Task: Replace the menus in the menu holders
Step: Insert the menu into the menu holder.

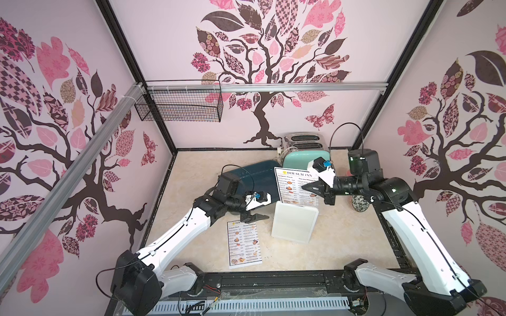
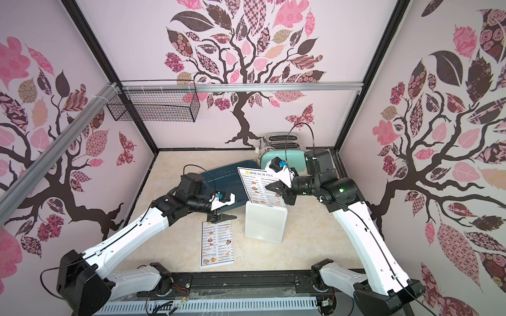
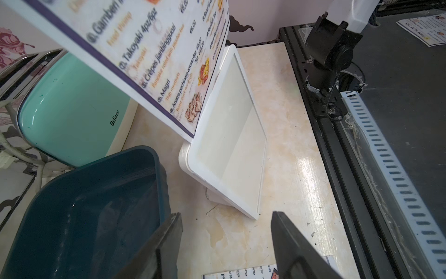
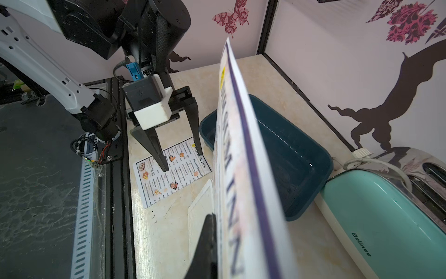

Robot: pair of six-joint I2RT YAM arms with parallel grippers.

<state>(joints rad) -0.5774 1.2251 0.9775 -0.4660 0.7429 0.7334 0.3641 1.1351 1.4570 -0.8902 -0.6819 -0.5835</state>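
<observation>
Left wrist view, printed menu [image 3: 144, 60] with food photos, blank white holder [image 3: 231, 135]

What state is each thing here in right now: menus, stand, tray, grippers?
Menu holder, standing, window looks empty.
Held menu, upright, lower edge at the menu holder's top.
Right gripper, shut on the held menu.
Other menu, flat on the table.
Left gripper, open, empty.
Tray, empty.
Wire basket, empty.
</observation>
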